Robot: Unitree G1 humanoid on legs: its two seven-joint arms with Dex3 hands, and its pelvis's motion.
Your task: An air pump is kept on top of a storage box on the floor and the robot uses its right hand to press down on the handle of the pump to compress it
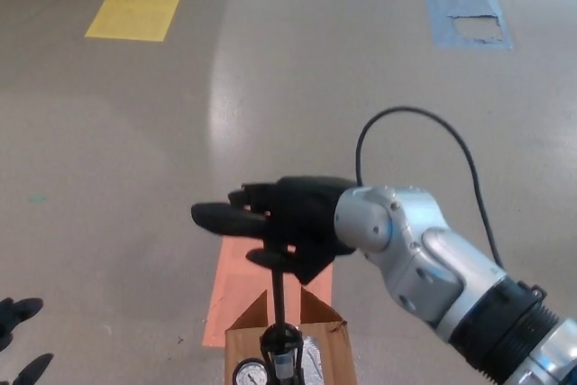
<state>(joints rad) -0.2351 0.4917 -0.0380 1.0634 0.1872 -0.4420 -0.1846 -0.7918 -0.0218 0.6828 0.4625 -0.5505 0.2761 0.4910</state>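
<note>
The air pump stands on a cardboard storage box [242, 342] at the bottom centre. Its black shaft [278, 299] rises from a base with a round gauge [245, 373]. My right hand [293, 223] lies on the black pump handle [209, 218], fingers over the top and thumb underneath. The handle's left end sticks out past my fingertips. The handle is only partly pushed down, with much of the shaft still out. Only the fingertips of my left hand [20, 340] show at the bottom left corner, spread apart and holding nothing.
The box stands on an orange floor marking [236, 281]. A yellow marking [137, 6] lies far left and a blue one [467, 15] far right on the grey floor. A black cable [424, 119] loops above my right forearm.
</note>
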